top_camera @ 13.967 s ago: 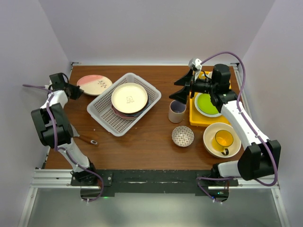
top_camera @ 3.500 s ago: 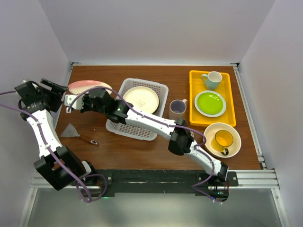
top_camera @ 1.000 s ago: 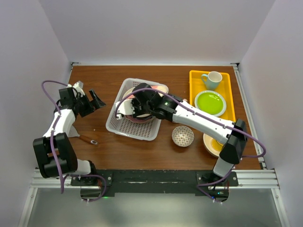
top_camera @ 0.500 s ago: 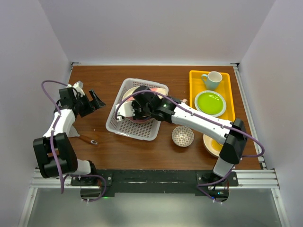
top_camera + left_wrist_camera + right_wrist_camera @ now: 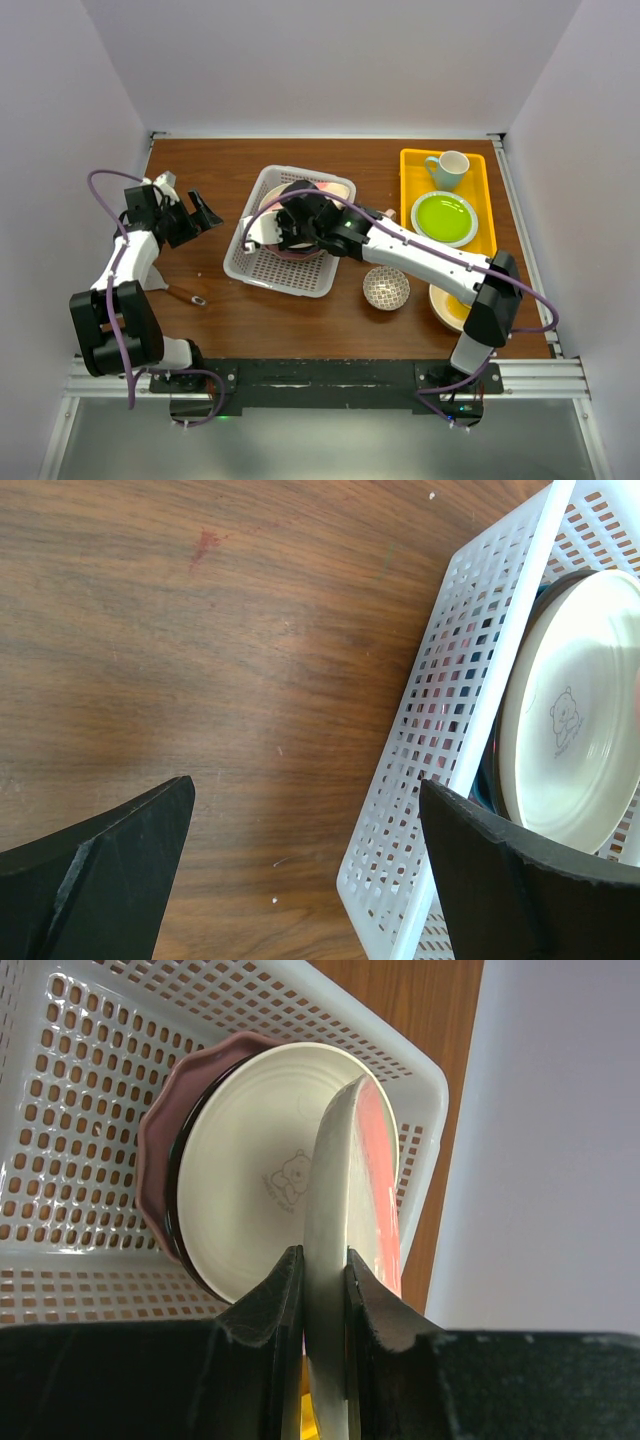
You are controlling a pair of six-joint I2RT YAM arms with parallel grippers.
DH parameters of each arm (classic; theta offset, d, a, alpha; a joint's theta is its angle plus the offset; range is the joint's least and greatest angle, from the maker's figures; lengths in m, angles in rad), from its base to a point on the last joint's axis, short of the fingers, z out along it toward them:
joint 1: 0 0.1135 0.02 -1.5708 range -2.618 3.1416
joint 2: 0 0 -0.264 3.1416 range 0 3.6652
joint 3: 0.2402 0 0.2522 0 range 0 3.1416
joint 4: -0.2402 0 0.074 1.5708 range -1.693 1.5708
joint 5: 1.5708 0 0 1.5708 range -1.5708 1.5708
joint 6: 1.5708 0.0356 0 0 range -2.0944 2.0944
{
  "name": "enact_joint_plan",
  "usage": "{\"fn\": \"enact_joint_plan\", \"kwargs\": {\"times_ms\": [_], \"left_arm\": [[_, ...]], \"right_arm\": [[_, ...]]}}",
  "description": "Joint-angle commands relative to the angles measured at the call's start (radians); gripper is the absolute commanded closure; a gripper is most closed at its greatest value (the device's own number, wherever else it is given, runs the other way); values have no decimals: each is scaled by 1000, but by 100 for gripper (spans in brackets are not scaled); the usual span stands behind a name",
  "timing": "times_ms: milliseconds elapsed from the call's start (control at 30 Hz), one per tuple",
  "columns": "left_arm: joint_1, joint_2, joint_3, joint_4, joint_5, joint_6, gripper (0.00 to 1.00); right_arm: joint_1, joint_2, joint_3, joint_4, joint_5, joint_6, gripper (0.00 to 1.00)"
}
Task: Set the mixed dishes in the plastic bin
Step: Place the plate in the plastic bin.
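1. My right gripper (image 5: 322,1260) is clamped on the rim of the pink-and-cream plate (image 5: 345,1180), which stands on edge.
2. This plate is over the plastic bin (image 5: 80,1050), directly above the cream plate (image 5: 250,1190) stacked inside. I cannot tell whether the 2 plates touch.
3. My left gripper (image 5: 305,800) has its fingers wide apart and holds nothing. It is over the table (image 5: 200,630), left of the bin.
4. The small patterned bowl (image 5: 385,287) sits on the table, near-right of the bin.

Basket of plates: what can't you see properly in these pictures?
- Top view: the right arm covers most of the plates in the plastic bin.
- Right wrist view: under the cream plate only rims show, so the stack cannot be counted; the right claw hides the lower edge of the pink-and-cream plate.
- Left wrist view: the picture edge cuts the bin off.
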Motion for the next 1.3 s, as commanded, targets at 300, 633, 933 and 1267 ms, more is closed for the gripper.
{"fn": "enact_joint_plan", "kwargs": {"times_ms": [300, 633, 933, 1267], "left_arm": [[-4, -33, 1, 30, -6, 27, 0], [-4, -33, 1, 28, -8, 28, 0], [-6, -34, 1, 27, -9, 30, 0], [-4, -33, 1, 25, -12, 31, 0]], "right_arm": [[9, -33, -115, 298, 93, -26, 100], [49, -27, -250, 404, 133, 28, 79], [76, -9, -350, 513, 153, 58, 57], [79, 25, -347, 533, 164, 85, 31]]}}
